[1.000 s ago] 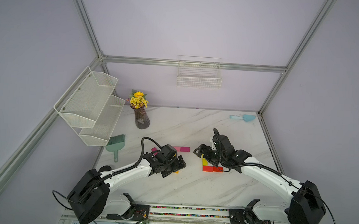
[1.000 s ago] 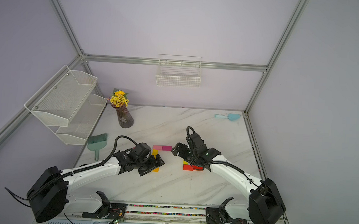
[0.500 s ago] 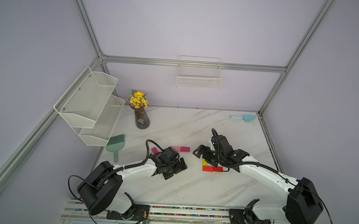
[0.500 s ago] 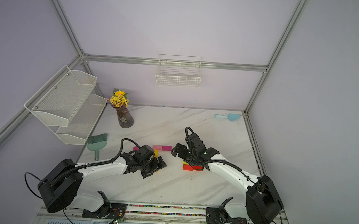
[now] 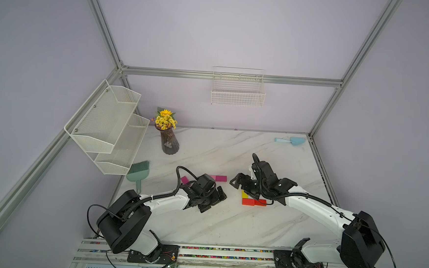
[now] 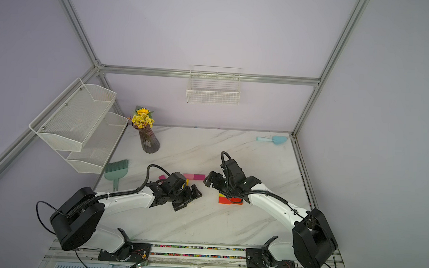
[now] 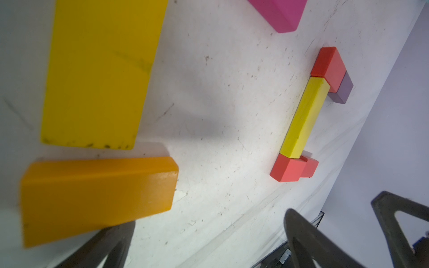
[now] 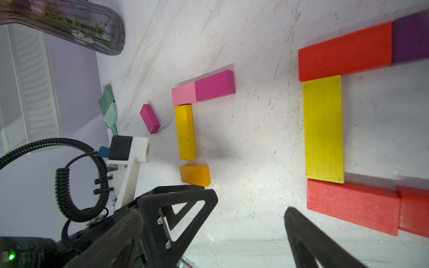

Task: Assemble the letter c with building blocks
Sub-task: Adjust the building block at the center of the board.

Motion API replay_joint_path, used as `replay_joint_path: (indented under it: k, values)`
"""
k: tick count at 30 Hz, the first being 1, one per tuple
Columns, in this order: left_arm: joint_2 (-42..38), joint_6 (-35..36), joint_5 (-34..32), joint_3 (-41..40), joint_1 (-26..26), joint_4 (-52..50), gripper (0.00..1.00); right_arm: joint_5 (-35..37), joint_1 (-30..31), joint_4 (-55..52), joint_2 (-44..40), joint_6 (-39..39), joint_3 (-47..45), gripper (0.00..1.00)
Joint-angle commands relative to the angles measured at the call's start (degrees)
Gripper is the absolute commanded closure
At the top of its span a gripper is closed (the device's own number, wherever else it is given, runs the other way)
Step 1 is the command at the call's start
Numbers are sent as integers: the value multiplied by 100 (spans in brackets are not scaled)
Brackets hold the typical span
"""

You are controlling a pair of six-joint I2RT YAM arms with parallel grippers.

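The left tool [image 5: 213, 200] hangs released, jaws wide, with the orange block [image 7: 97, 197] at one finger (just off the end of a long yellow block [image 7: 102, 69]). The right tool [image 8: 246, 220], also released and empty, hovers over the counter [image 5: 207, 144] beside a C of red blocks [image 8: 346, 50], a yellow block and a purple block [image 8: 411, 37].

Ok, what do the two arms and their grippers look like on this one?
Both match. The left arm and right arm have white moulded links between bulky black joint housings, with black corrugated cable looping over each wrist. The left gripper and right gripper have flat black fingers with triangular cut-outs.
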Motion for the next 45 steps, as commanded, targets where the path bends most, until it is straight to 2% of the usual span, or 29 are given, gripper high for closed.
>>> replay_joint_path:
  k: [1, 4, 9, 12, 17, 24, 31, 34, 39, 45]
  values:
    - [79, -18, 12, 88, -19, -102, 0, -21, 32, 126, 33, -14, 103, 3]
    - [-128, 13, 32, 122, -19, -248, 0, -21, 35, 125, 9, -18, 105, 3]
    - [-820, 145, -303, 238, 92, -1027, 0, -38, 30, 141, -16, -28, 97, 3]
    - [-1157, 180, -470, 175, 278, -1360, 0, -95, 35, 192, -8, -30, 71, 3]
    - [-1442, 281, -386, -96, 649, -1397, 0, -215, 36, 278, 26, -31, 53, 3]
    - [-1502, 314, -327, -317, 893, -1269, 0, -419, 159, 581, 198, 185, -167, 3]
    - [-1468, 231, -69, -597, 985, -915, 0, 86, 721, 1117, 154, 811, -671, 3]
    - [-1490, 308, -8, -614, 992, -807, 0, 514, 969, 1514, -77, 1058, -980, 3]
    - [-1375, 291, 106, -656, 1027, -630, 0, 773, 1054, 1916, -125, 1384, -1263, 3]
    - [-1017, 385, 298, -495, 1095, -407, 0, 822, 1091, 2014, 42, 1462, -1184, 3]
